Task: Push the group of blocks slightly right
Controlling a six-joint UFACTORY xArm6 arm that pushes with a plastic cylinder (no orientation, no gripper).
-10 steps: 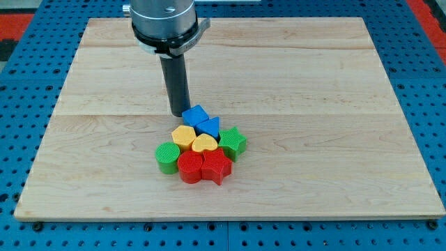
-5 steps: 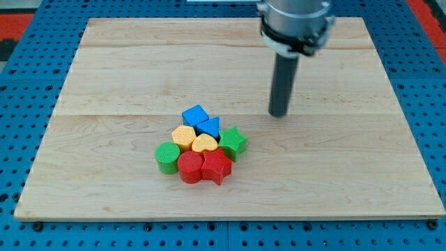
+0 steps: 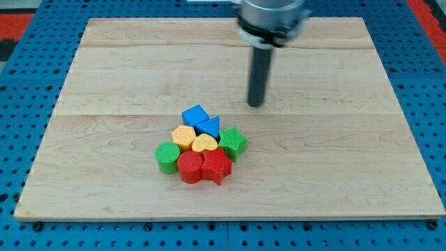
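A tight cluster of blocks sits on the wooden board (image 3: 334, 160), left of centre. It holds a blue cube (image 3: 195, 115), a blue triangle (image 3: 209, 126), a yellow hexagon (image 3: 183, 136), a yellow heart (image 3: 205, 144), a green star (image 3: 233, 141), a green cylinder (image 3: 166, 156), a red cylinder (image 3: 189, 167) and a red star-like block (image 3: 217, 166). My tip (image 3: 256, 104) stands on the board up and to the right of the cluster. It is apart from the blue cube and touches no block.
The board lies on a blue perforated table (image 3: 21, 139). A red area (image 3: 14, 14) shows at the view's top left corner.
My tip left the blue cube's upper left, swung far to the right past the cluster, and has come back a little leftward and up. The blocks have not moved.
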